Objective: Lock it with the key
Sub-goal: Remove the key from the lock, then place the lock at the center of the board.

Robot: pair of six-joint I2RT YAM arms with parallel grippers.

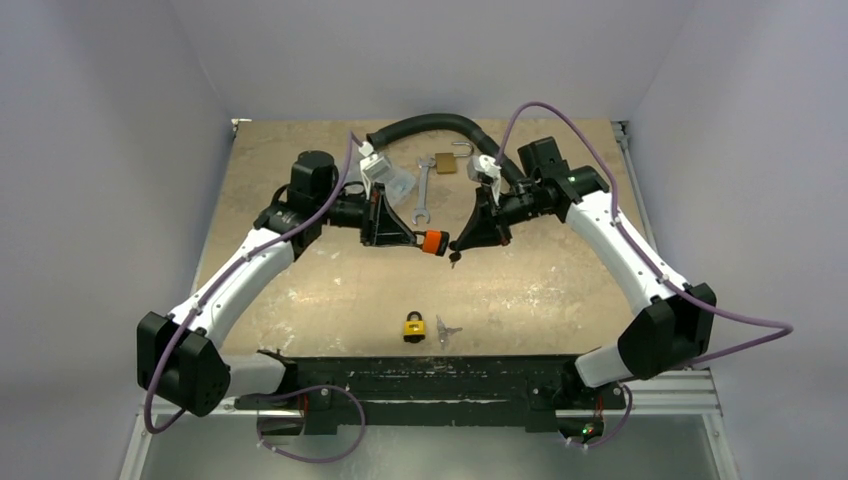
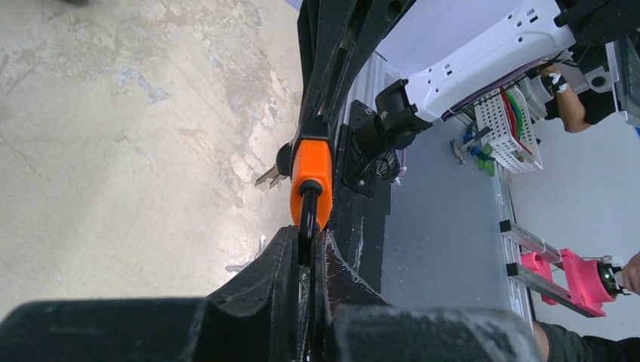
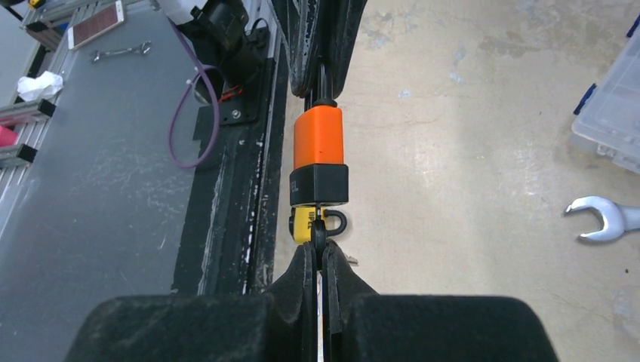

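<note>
a: starting at the left gripper (image 2: 306,249), what do we see?

b: we see its jaws pressed together on the black shackle (image 2: 306,215) of the orange padlock (image 2: 311,175). the lock's body sticks straight out past the fingertips, held up off the table (image 1: 330,290).

a: and the right gripper (image 3: 318,245)?

b: it is closed too. from its wrist view we see the fingers pinched on a thin dark piece, which we take for the key (image 3: 318,223), and it runs into the black base of the orange padlock.

a: so the two grippers meet end to end?

b: yes. from above we see them nose to nose over the middle of the table, with the lock bridging the space between them, shackle to the left, base to the right.

a: what lies around them?

b: nearer the arm bases we see a yellow padlock (image 1: 414,325) on the table, with a loose silver key (image 1: 445,330) just beside it. on the far side we see a wrench (image 1: 422,190), a brass padlock (image 1: 446,163) near its top end, and a black hose (image 1: 430,124) arching behind both.
</note>
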